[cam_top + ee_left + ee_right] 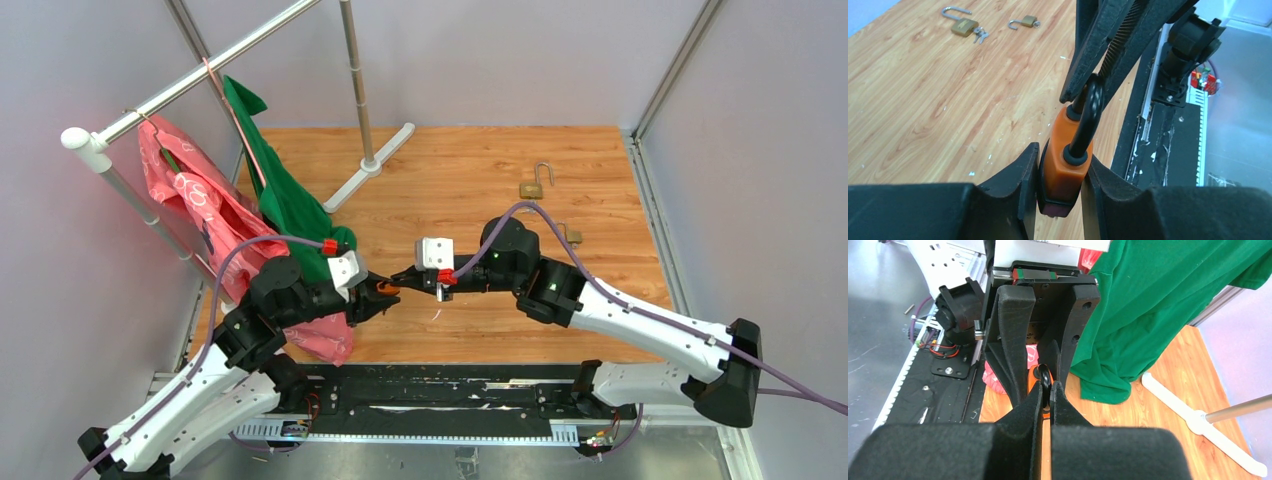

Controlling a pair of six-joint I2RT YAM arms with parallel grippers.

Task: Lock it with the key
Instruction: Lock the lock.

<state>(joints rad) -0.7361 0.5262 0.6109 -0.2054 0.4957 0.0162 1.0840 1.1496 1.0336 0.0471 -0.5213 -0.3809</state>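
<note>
The orange plastic padlock (1063, 155) hangs above the wooden table (480, 170) at its near edge, between the two arms. The left claw (1062, 159) is clamped on the sides of its body. The right claw (1047, 390) is pinched tight on its black looped shackle (1090, 107). The main risk is that the two grips work against each other. Any pull or twist that is not along the shackle's legs could lever the smooth body out from between the left fingers (1023, 170). The thin round bar could also roll out of the right claw's narrow pinch, and the lock would then drop toward the black base rail (430, 385). I see no key in this lock, and its underside is mostly hidden. The only small bunch of keys (979, 34) in view lies against a brass padlock (964, 25) well apart on the far side. With both claws occupied, one would have to let go to fetch it, leaving the lock held on one side only.
</note>
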